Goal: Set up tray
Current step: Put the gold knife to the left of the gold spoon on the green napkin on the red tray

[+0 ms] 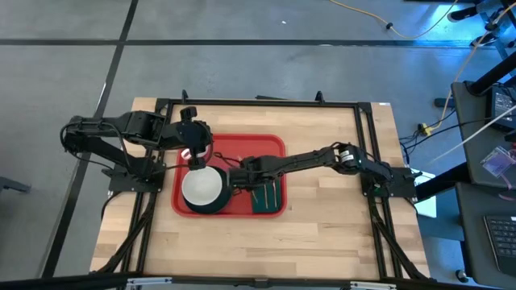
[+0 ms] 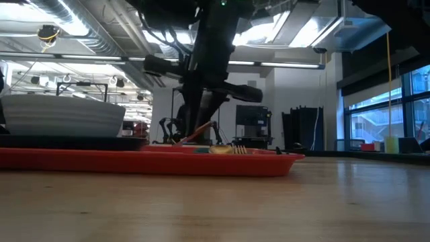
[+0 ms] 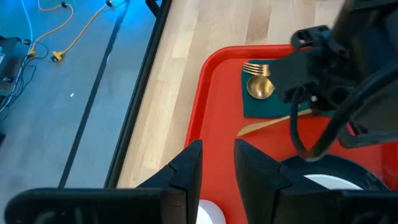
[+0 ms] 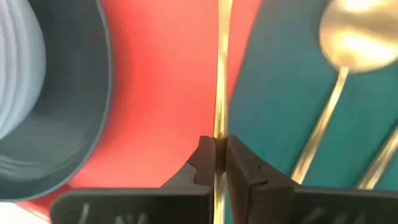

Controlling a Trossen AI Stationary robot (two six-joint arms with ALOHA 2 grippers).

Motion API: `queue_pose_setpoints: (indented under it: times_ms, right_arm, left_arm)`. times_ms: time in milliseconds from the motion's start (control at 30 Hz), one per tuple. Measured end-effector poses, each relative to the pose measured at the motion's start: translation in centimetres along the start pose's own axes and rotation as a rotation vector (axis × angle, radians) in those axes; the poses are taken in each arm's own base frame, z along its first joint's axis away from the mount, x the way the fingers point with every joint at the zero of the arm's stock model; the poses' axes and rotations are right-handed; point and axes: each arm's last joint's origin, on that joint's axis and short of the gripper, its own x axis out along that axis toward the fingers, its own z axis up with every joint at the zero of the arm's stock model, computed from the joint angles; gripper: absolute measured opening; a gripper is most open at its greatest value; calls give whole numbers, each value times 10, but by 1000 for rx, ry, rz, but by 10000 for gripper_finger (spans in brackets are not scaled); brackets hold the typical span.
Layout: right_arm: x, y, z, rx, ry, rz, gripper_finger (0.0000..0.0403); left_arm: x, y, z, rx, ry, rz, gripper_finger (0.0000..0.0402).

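Right pincer (image 4: 219, 163) clamps a gold utensil (image 4: 221, 74), its ends cut off, over the tray (image 4: 161, 81); left pincer (image 3: 217, 165) narrowly parted above tray's rim.

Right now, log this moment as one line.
right gripper: shut on gold knife at napkin edge | left gripper: open over tray | bowl placed

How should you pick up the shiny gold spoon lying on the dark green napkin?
By its thin straight handle, from straight above: the gold metal spoon lies flat on the dark green cloth napkin, and its round bowl looks too wide. Right gripper grips the gold knife alongside.
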Motion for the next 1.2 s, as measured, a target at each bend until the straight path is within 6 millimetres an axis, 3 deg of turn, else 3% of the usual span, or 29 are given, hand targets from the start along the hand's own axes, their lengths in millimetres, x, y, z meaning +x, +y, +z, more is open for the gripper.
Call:
queue_pose_setpoints:
  times_ms: [400,900,1200]
  right_arm:
    - [-2,-2,-24,222,-112,-80,12]
    - [27,-11,-41,285,-108,-68,12]
    - [30,-12,-43,329,-113,-69,19]
  left_arm:
    - [0,0,0,26,-1,0,86]
    - [0,0,0,25,-1,-1,86]
    - [0,0,0,25,-2,-4,86]
